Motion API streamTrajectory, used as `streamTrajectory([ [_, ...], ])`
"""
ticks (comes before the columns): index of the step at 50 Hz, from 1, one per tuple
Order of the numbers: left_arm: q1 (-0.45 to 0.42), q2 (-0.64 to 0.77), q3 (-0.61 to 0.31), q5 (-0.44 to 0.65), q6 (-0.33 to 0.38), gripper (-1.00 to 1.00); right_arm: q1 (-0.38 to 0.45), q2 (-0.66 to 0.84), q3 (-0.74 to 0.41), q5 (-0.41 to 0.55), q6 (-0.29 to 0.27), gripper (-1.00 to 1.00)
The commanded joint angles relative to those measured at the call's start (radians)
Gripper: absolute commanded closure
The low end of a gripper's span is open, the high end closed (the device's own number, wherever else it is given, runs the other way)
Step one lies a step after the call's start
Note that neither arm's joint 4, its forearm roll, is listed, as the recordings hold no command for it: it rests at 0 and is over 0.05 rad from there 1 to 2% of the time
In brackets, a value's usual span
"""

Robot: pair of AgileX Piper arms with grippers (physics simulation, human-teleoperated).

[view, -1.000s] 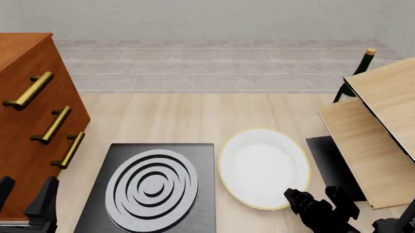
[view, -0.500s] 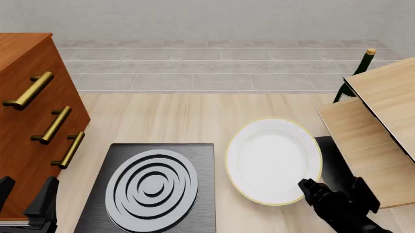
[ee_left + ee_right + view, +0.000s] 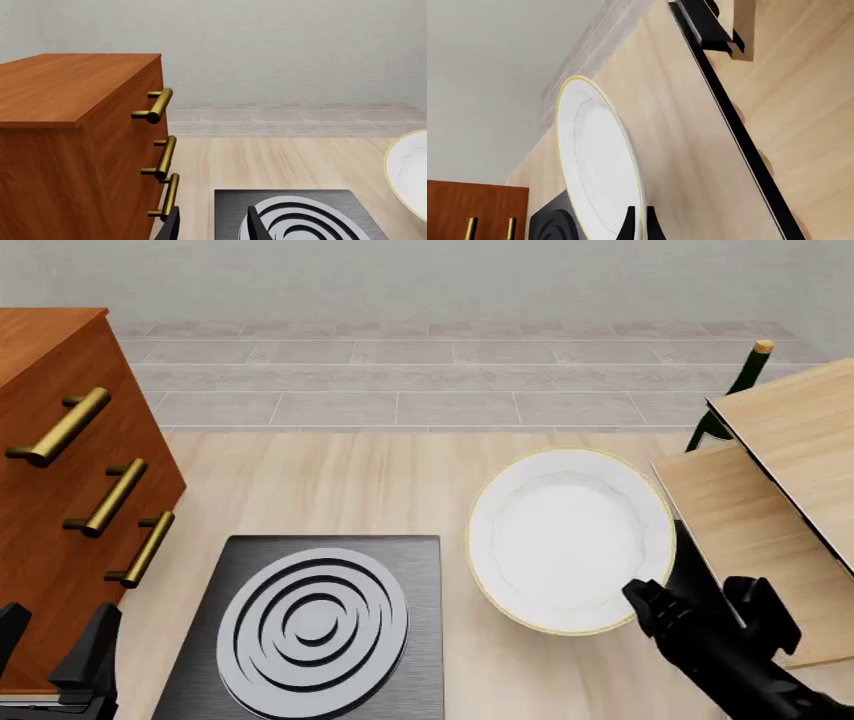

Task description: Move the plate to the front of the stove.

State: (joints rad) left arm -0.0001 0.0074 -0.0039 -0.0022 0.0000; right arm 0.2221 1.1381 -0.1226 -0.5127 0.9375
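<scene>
Hidden: the stove (image 3: pixel 310 625) runs off the near edge of the front view; the plate (image 3: pixel 571 540) covers part of the dark mat.
Right gripper (image 3: pixel 690 602): clamped on the plate's near rim; its fingers (image 3: pixel 639 225) pinch that edge in the wrist view.
Left gripper (image 3: pixel 54 645): jaws apart, holding nothing, by the wooden cabinet (image 3: pixel 60 490).
Plate: right of the stove, tilted.
Change: higher and farther back than a second ago.
Wrist-only: the right wrist shows the plate edge-on, lifted off the table (image 3: pixel 680 130).
</scene>
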Motion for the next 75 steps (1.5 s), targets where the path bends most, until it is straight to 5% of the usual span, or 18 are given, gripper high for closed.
streamTrajectory([
  [1,0.000,0.000,0.000,0.000,0.000,-1.00,0.036,-0.019,-0.083,0.051,0.009,1.00],
  [13,0.000,0.000,0.000,0.000,0.000,-1.00,0.065,0.050,-0.189,0.092,-0.006,1.00],
  [35,0.000,0.000,0.000,0.000,0.000,-1.00,0.194,0.259,-0.414,0.108,0.077,1.00],
  [75,0.000,0.000,0.000,0.000,0.000,-1.00,0.224,0.645,-1.004,0.272,-0.023,1.00],
])
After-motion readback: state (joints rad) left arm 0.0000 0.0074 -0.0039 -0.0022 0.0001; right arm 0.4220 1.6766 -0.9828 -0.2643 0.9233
